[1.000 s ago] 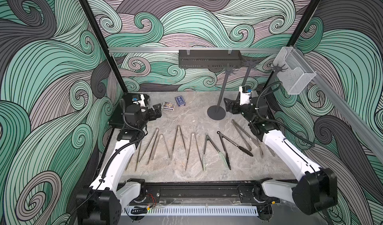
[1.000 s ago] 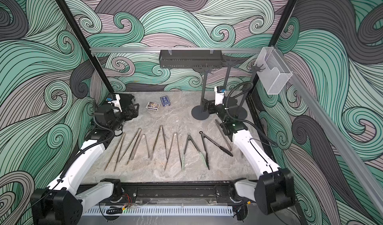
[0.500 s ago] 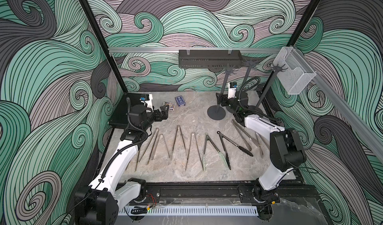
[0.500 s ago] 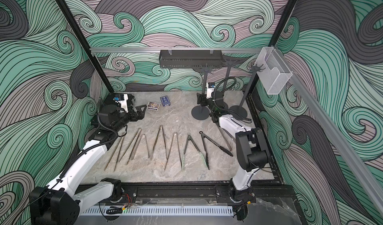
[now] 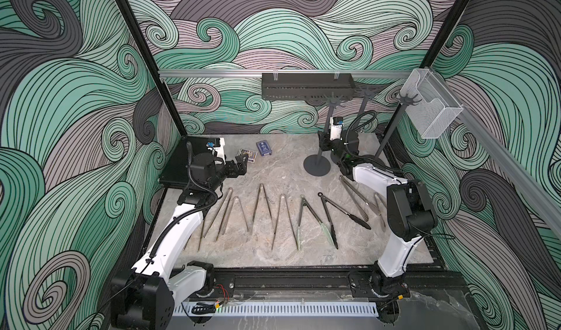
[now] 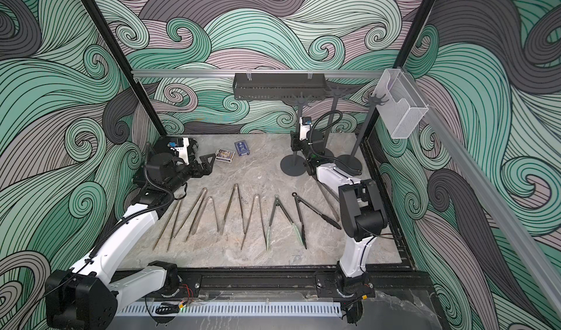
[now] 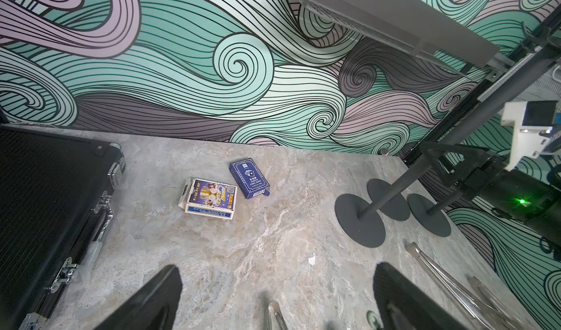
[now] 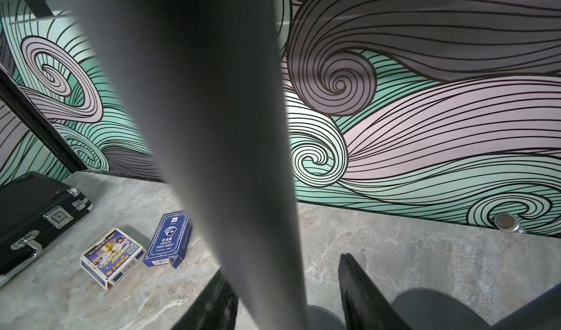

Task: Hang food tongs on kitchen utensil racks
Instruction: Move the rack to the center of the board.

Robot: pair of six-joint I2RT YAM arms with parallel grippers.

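Observation:
Several food tongs lie in a row on the stone table in both top views: plain steel ones (image 5: 261, 204), a pale-green-tipped pair (image 5: 303, 216) and a black-tipped pair (image 5: 343, 211). Three dark kitchen utensil racks stand at the back right, and the nearest pole (image 5: 327, 128) rises from a disc base (image 5: 316, 165). My right gripper (image 5: 323, 140) straddles that pole (image 8: 212, 131). One finger (image 8: 218, 301) lies against it and the other finger (image 8: 358, 289) stands a little off. My left gripper (image 5: 241, 166) hovers open and empty (image 7: 277, 267) over bare table, left of centre.
A black case (image 5: 185, 161) lies at the back left. Two card boxes (image 5: 247, 155) (image 5: 263, 147) sit near the back wall. A perforated dark shelf (image 5: 306, 85) and a clear mesh basket (image 5: 431, 100) hang from the rail above the racks.
My right arm folded back and swung its gripper left to the nearest rack pole, and the jaws narrowed round it. My left gripper shifted slightly toward the table's middle.

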